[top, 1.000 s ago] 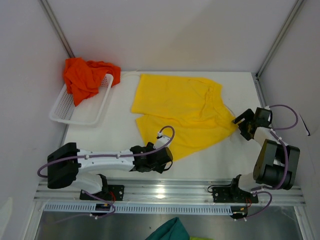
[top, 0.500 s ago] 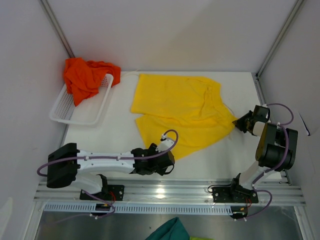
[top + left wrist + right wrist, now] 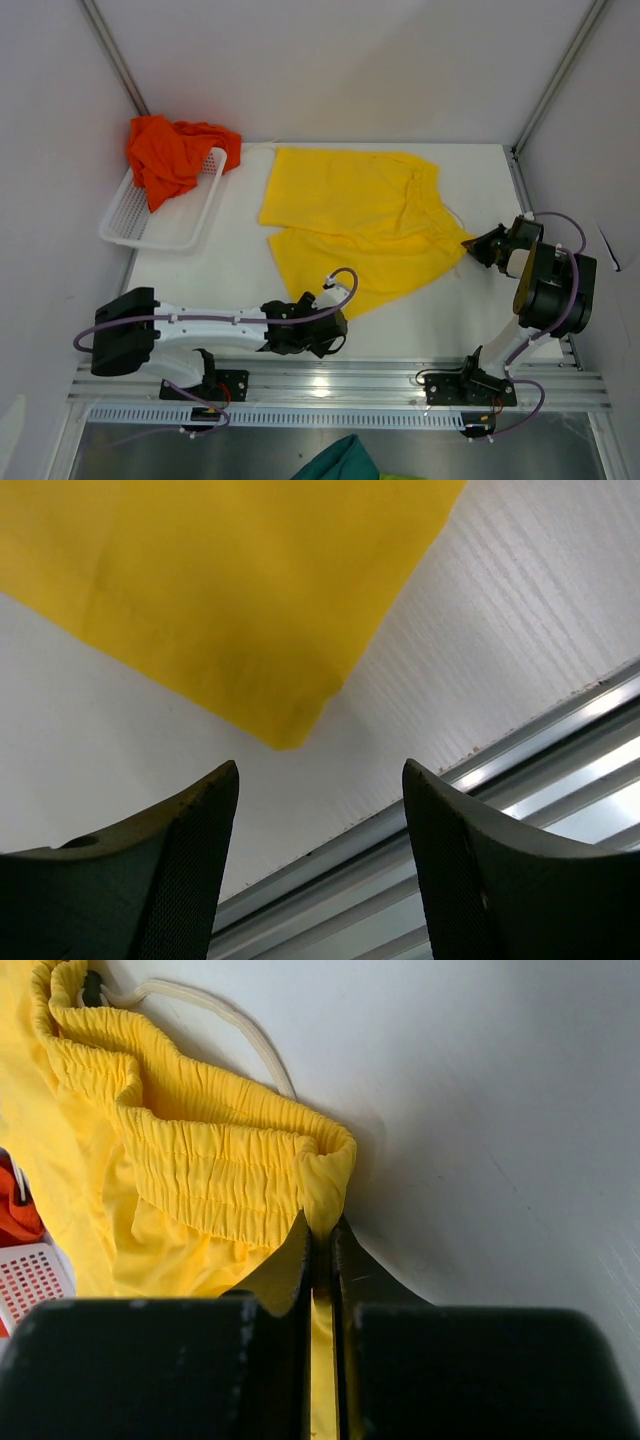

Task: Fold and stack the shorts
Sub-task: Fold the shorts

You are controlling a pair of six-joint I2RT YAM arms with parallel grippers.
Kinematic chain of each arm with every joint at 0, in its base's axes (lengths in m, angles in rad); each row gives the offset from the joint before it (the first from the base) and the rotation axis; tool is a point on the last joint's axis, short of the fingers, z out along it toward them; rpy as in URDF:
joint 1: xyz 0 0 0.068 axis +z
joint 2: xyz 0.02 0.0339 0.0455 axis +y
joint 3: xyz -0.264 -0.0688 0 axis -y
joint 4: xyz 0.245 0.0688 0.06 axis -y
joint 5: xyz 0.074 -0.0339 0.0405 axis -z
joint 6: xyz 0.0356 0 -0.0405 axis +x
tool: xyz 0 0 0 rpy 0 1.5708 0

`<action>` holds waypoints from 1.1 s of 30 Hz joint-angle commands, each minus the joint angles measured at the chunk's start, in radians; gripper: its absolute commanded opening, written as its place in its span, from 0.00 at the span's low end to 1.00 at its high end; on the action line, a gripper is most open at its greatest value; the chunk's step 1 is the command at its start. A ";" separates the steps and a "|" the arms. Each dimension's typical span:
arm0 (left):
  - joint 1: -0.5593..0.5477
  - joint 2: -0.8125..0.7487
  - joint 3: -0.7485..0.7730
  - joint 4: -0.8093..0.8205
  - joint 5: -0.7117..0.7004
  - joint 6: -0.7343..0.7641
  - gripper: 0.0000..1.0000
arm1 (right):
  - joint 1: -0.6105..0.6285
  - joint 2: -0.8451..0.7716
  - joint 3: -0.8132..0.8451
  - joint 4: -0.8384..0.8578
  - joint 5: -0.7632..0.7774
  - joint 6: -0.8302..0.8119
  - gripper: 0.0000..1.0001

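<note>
Right wrist: right gripper [image 3: 321, 1240] now clamped on yellow shorts [image 3: 200, 1170] waistband; left gripper [image 3: 320, 780] stays spread.

I'm reading no txt, brand, no. or sign in any view: yellow shorts [image 3: 350, 215], orange-red shorts [image 3: 165, 155] & basket [image 3: 160, 228] all showing blank.

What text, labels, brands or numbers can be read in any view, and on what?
None can be read in any view.
yellow shorts: plain fabric, with no print or tag showing.
orange-red shorts: bunched in the white basket, with no label visible.
The white basket has no markings.
</note>
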 commanded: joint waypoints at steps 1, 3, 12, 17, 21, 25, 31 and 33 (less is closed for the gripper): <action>-0.006 0.054 0.034 0.010 -0.056 0.003 0.69 | -0.008 0.020 -0.026 0.044 -0.046 0.004 0.00; -0.006 0.100 0.055 0.031 -0.062 0.025 0.69 | -0.013 0.020 -0.031 0.053 -0.055 0.008 0.00; 0.005 0.273 0.132 -0.002 -0.168 0.032 0.65 | -0.019 0.030 -0.042 0.076 -0.078 0.014 0.00; 0.025 0.309 0.141 -0.005 -0.205 0.022 0.59 | -0.022 0.034 -0.042 0.082 -0.087 0.016 0.00; 0.025 0.330 0.143 -0.027 -0.188 0.014 0.38 | -0.025 0.034 -0.045 0.087 -0.090 0.021 0.00; 0.025 0.312 0.095 -0.035 -0.174 -0.004 0.34 | -0.030 0.036 -0.048 0.090 -0.093 0.024 0.00; 0.025 0.194 -0.009 0.005 -0.069 -0.001 0.22 | -0.034 0.031 -0.055 0.096 -0.093 0.028 0.00; 0.018 0.159 -0.017 0.015 -0.023 0.008 0.02 | -0.034 0.019 -0.060 0.086 -0.096 0.025 0.00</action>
